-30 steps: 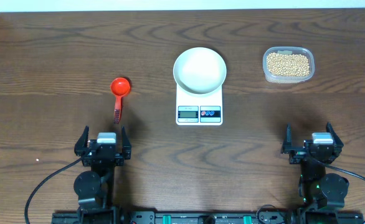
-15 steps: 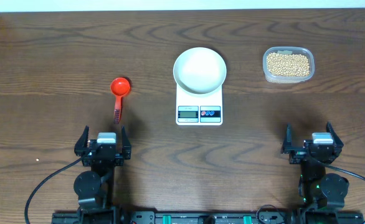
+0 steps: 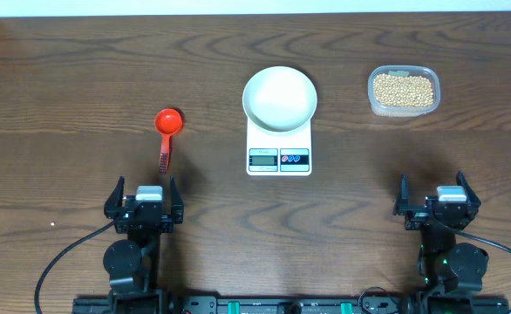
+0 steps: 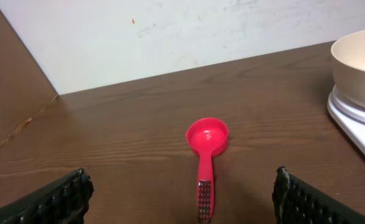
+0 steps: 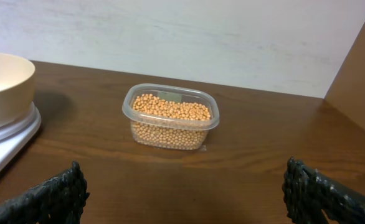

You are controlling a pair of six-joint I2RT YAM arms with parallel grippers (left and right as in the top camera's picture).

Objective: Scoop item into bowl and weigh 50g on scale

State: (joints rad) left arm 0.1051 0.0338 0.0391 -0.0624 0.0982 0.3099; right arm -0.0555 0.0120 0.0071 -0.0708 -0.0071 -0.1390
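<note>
The empty white bowl (image 3: 279, 98) sits on the white scale (image 3: 279, 159) at the table's middle; both also show in the left wrist view, bowl (image 4: 360, 62) and scale (image 4: 357, 121). Beige beans (image 3: 403, 89) fill a clear plastic tub at the far right, also in the right wrist view (image 5: 172, 107). A red scoop (image 3: 167, 124) lies left of the scale, its handle toward me, and shows in the left wrist view (image 4: 207, 140). My left gripper (image 3: 144, 197) is open and empty near the front edge, just short of the scoop's handle. My right gripper (image 3: 438, 194) is open and empty, well short of the tub.
The clear tub (image 5: 170, 118) stands on dark wood near the back right. A white wall (image 4: 170, 31) runs behind the table. A brown board (image 4: 8, 99) stands at the far left edge, another (image 5: 357, 81) at the far right.
</note>
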